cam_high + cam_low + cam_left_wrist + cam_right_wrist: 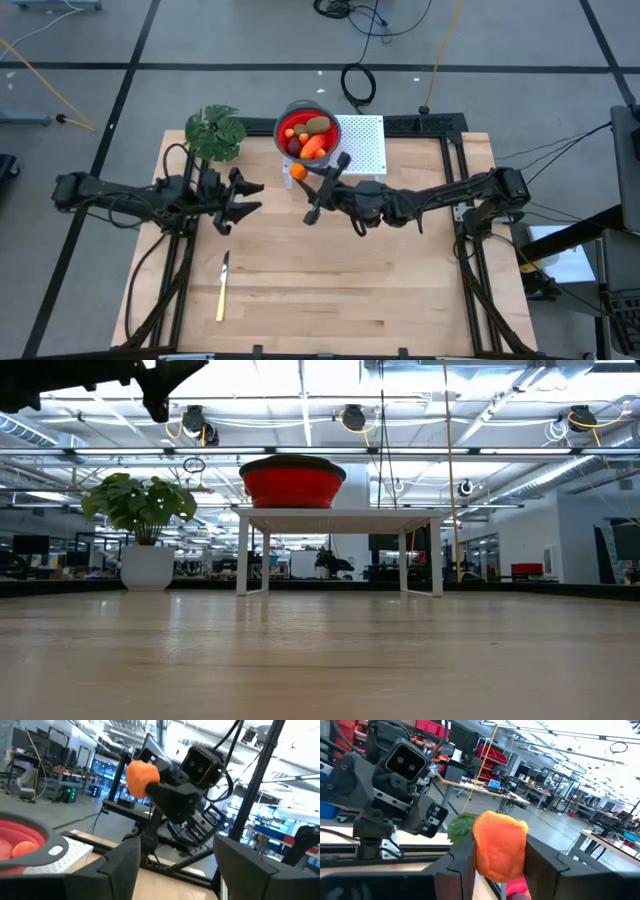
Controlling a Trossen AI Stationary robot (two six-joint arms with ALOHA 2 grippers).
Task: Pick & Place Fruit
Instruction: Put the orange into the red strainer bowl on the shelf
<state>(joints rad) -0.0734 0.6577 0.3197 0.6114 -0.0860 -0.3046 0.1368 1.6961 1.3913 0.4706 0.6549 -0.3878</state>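
- right gripper [305, 193] over the table's far middle, just near-side of the red bowl [288, 125]; jaws closed on a small orange fruit [500, 845], rounded and slightly lumpy with a matte skin, pinched between the two dark fingers
- same orange fruit reads as an orange ball at the fingertips from above, held off the table, beside the bowl and not in it
- left gripper [252, 198] at the left-middle of the table, facing the right one; jaws spread wide, nothing between them
- left fingers [120, 865] dark, flat, angular plastic
- bowl round, smooth red inside, grey rim with a tab, sitting on a white perforated stand [365, 143] with thin legs at the table's far edge
- in the bowl: an olive-brown oval [318, 125], an elongated red-orange piece [314, 148], a dark red ball [293, 146], tiny orange bits
- table [400, 290] light wood planks, visible grain
- slim pale-yellow knife [222, 288] flat on the table, near left, well apart from both arms
- green broad-leaf plant [215, 133] in a white pot at the far left, beside the bowl
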